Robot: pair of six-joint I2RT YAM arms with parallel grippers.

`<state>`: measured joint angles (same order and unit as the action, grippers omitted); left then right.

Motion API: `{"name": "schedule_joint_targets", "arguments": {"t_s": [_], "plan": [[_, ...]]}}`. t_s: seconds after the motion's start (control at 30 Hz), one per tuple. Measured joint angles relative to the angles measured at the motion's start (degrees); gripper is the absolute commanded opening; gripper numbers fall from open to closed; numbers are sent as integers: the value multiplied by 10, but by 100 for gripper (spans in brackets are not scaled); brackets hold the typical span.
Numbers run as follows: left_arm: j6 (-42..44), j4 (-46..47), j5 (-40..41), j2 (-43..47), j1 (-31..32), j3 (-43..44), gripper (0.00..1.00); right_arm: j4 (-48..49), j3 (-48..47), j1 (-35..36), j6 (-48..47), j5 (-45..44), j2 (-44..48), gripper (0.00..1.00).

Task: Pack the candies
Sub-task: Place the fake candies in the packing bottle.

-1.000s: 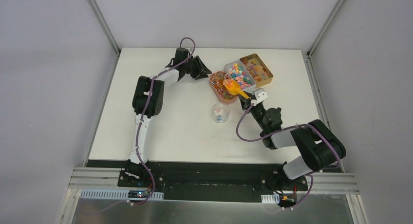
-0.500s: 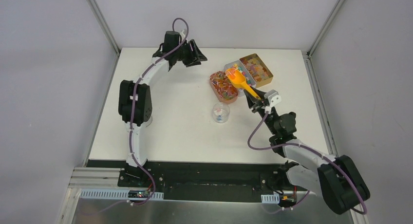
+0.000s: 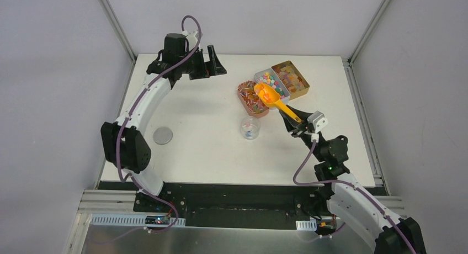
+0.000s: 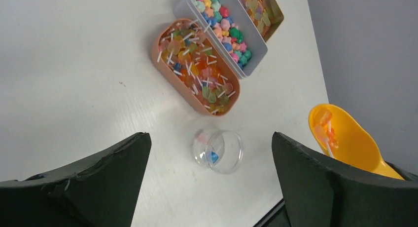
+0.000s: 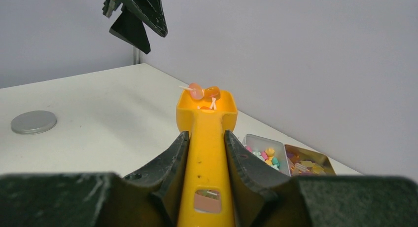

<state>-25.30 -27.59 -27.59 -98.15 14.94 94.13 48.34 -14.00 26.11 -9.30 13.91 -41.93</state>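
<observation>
Right wrist view: the orange scoop is gripped by its handle in the closed right jaws at lower centre, with a few candies carried in its bowl just beyond them. Farther off, at upper left, the left jaws are spread wide and empty. In the left wrist view the clear jar is seen, with candies inside.

White-and-black arms trail purple cables; jaws apparently matte black.

Orange scoop over trays of candies (three, adjoining), clear jar near.
</observation>
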Motion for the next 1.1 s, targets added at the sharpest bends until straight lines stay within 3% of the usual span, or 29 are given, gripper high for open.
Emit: {"name": "schedule_joint_targets", "arguments": {"t_s": [0.5,1.1], "plan": [[92,-113,35,268,0,-212,99,-214,0,20,5,36,140,0],[132,-128,65,284,0,-257,99,-423,-32,98,1,-16,128,0]]}}
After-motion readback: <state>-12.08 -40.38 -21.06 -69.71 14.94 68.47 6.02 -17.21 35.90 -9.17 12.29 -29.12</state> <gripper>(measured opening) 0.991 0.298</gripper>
